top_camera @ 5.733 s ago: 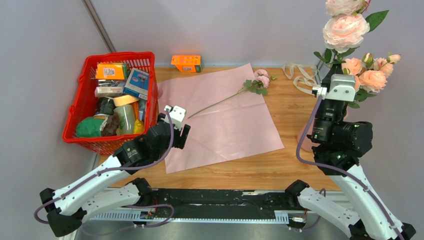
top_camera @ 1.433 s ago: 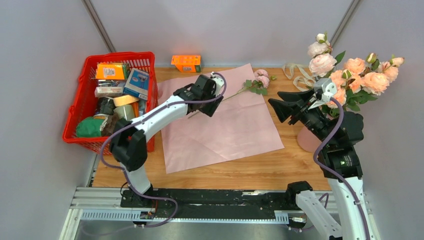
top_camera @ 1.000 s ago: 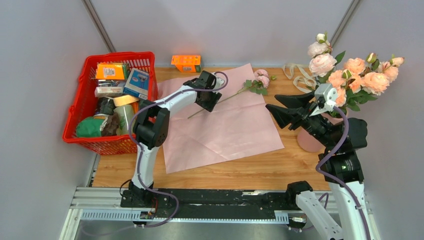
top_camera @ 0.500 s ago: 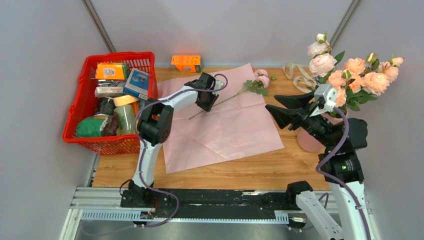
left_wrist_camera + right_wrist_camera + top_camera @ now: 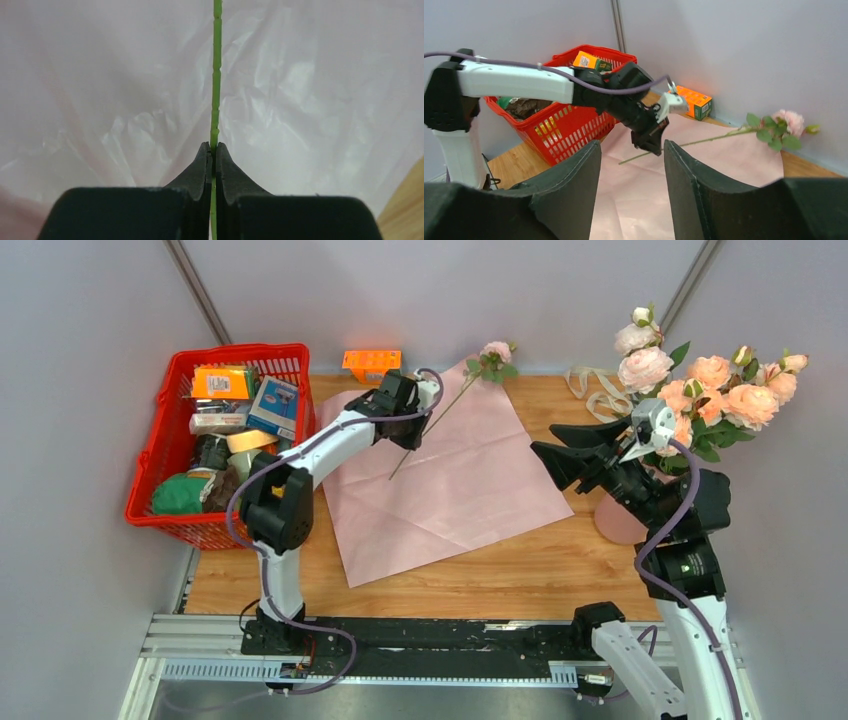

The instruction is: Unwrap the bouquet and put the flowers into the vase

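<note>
My left gripper [image 5: 411, 438] is shut on the green stem [image 5: 216, 75] of a single pink rose [image 5: 495, 350], holding it above the unfolded pink paper sheet [image 5: 460, 490]. The bloom points toward the back wall. Several other flowers [image 5: 700, 385] stand in the dusty-pink vase [image 5: 615, 522] at the right, which is mostly hidden behind my right arm. My right gripper [image 5: 560, 455] hangs open over the paper's right edge with nothing between its fingers. The right wrist view shows the held rose [image 5: 791, 121] and the left gripper [image 5: 649, 140] beyond its fingers.
A red basket [image 5: 160, 455] full of groceries stands at the left edge. An orange box [image 5: 372, 362] lies at the back by the wall. The cream ribbon [image 5: 595, 390] lies loose on the wood at the back right, beside the vase's flowers.
My left gripper has shut on the stem and lifted the rose off the paper, swinging the bloom toward the back. The paper shifted slightly. The right arm moved sideways and down, and its gripper opened.
</note>
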`<state>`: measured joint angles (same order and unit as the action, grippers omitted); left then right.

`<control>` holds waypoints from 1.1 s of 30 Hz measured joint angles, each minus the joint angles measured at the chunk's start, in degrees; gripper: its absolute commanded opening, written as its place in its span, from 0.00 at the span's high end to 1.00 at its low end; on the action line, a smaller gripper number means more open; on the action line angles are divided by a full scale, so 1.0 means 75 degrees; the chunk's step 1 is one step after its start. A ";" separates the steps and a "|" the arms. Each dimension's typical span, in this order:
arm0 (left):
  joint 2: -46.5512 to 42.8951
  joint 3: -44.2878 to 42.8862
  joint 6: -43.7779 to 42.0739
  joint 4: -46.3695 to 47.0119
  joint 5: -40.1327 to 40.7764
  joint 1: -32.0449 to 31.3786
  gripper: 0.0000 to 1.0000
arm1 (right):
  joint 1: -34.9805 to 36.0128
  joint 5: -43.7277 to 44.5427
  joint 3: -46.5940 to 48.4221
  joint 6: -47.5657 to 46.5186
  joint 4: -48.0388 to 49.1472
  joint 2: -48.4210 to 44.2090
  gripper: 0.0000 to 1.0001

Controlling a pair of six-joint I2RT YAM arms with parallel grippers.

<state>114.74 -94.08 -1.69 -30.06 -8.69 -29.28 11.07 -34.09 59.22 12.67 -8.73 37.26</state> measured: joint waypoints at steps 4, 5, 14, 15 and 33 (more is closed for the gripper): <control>-0.1309 0.0635 0.0303 0.0364 -0.0210 0.0003 1.00 | 0.0000 0.0134 0.0093 0.0286 -0.0050 0.0259 0.47; -0.1582 0.0755 0.0370 0.0434 -0.0259 0.0003 1.00 | 0.0000 0.0166 0.0096 0.0373 -0.0055 0.0326 0.47; -0.4401 0.2707 0.1186 0.1282 -0.1043 0.0000 1.00 | 0.0003 0.0842 -0.0015 0.1224 -0.0187 0.0758 0.39; -0.4750 0.3005 0.1239 0.1352 -0.1107 0.0003 1.00 | 0.0000 0.0944 -0.0041 0.1323 -0.0221 0.0799 0.37; -0.8929 0.6184 0.1419 0.1702 -0.2142 0.0000 1.00 | 0.0766 0.0828 -0.1241 0.3911 0.2334 0.2090 0.36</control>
<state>47.77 -47.70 8.95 -17.30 -24.75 -29.28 16.82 -27.88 49.91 42.00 8.78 52.93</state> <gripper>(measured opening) 0.018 0.641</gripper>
